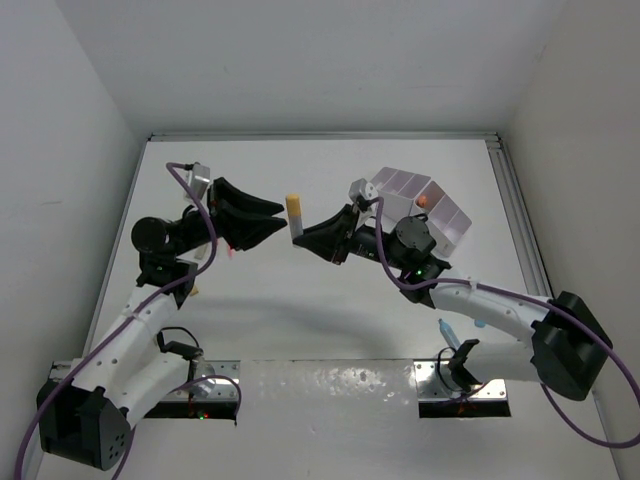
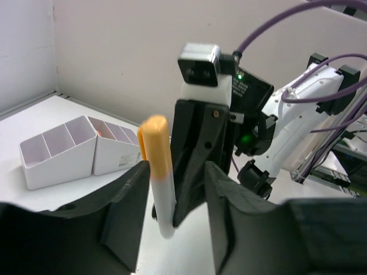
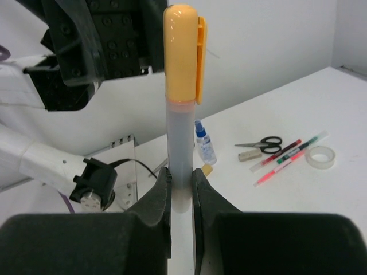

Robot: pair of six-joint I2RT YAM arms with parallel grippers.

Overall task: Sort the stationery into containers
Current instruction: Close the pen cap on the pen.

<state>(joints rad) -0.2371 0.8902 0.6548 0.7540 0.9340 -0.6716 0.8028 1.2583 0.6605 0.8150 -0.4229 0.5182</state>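
Marker (image 3: 182,86) with a glossy orange clip cap and a frosted, translucent round barrel is held upright above the table (image 3: 298,109). It is pinched near its lower end between the matte black, moulded fingers of the right gripper (image 3: 182,186). The left gripper (image 2: 172,189) is spread, with one blocky finger on each side of the barrel and a gap visible on one side. A white plastic organiser (image 2: 57,163), boxy with slanted, pale-lilac-lined compartments, is seen beyond. Black-handled scissors (image 3: 261,143), a small pale eraser (image 3: 249,154), thin pens (image 3: 284,156), a clear tape ring (image 3: 320,156) and a blue-capped bottle (image 3: 203,143) are laid on the smooth white surface.
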